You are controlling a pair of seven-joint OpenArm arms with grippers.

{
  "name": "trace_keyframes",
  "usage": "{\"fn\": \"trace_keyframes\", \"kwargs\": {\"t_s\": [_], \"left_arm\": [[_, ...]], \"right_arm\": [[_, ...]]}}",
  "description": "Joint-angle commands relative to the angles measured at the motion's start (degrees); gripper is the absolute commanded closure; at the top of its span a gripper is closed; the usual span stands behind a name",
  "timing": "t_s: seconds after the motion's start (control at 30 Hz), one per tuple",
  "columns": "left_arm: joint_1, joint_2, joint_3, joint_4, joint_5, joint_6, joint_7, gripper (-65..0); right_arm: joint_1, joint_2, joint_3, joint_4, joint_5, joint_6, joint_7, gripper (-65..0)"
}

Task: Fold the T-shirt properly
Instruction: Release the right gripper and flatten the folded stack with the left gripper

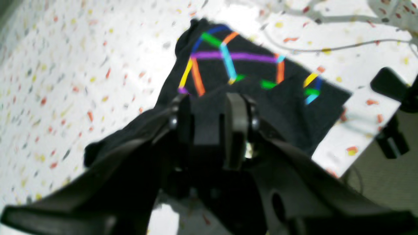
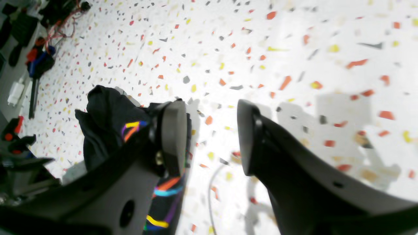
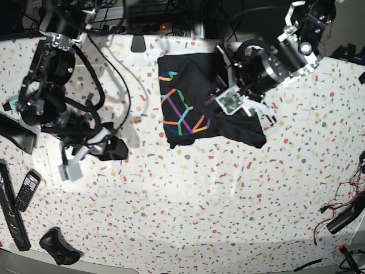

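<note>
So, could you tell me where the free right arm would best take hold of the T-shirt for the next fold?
Probably the T-shirt's loose edge beside the rainbow print, approached from the right gripper's own side. That edge lies flat on the table and unobstructed, whereas the left gripper is over the opposite side.

Around the right hand [image 3: 117, 149] the speckled bench [image 3: 188, 205] lies bare in front of and beside its spread fingers; nothing sits between them. Farther ahead and to its outer side, near the bench edge, lie a phone [image 3: 27, 190], a long black bar [image 3: 11, 212] and a dark mouse-like lump [image 3: 57, 246]. The left hand [image 1: 209, 122] sits over the bunched T-shirt [image 3: 188, 103], black cloth filling the gap between its fingers. Loose cables [image 3: 342, 214] crowd the bench corner well off to its outer side.
</note>
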Motion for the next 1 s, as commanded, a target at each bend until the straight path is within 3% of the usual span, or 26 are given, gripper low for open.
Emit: {"fn": "trace_keyframes", "kwargs": {"t_s": [0.0, 0.3, 0.4, 0.5, 0.77, 0.83, 0.93, 0.97], "left_arm": [[-0.9, 0.6, 0.4, 0.8, 0.3, 1.0, -1.2, -20.1], [-6.0, 8.9, 2.7, -7.5, 2.4, 1.1, -0.9, -20.5], [-7.7, 9.1, 2.7, -8.9, 3.4, 0.8, 1.3, -20.5], [-8.5, 9.1, 2.7, -10.2, 3.3, -1.9, 4.6, -20.5], [-8.4, 7.9, 2.7, -12.9, 2.8, -6.6, 5.9, -20.3], [-8.4, 7.3, 2.7, -12.9, 3.0, -7.5, 5.9, -15.8], [-8.4, 6.7, 2.7, -12.9, 3.6, -7.9, 5.9, -1.3], [-8.4, 6.7, 2.7, -12.9, 3.6, -7.9, 5.9, 0.0]], "right_arm": [[0.1, 0.9, 1.0, 1.0, 2.0, 0.4, 0.6, -25.0], [-3.4, 1.9, 3.0, 1.0, 3.2, 0.4, -1.1, -25.0], [-3.4, 1.9, 3.0, 1.0, 3.2, 0.4, -1.3, -25.0], [-3.3, 2.2, 3.0, 1.0, 3.2, 0.4, -1.2, -25.0], [-3.3, 2.4, 3.0, 1.0, 3.2, 0.4, -1.2, -25.0], [-3.3, 2.4, 3.0, 1.0, 3.2, 0.4, -1.2, -25.0], [-3.3, 2.4, 3.0, 1.0, 3.2, 0.4, -1.2, -25.0], [-3.3, 2.4, 3.0, 1.0, 3.2, 0.4, -1.2, -25.0]]}}
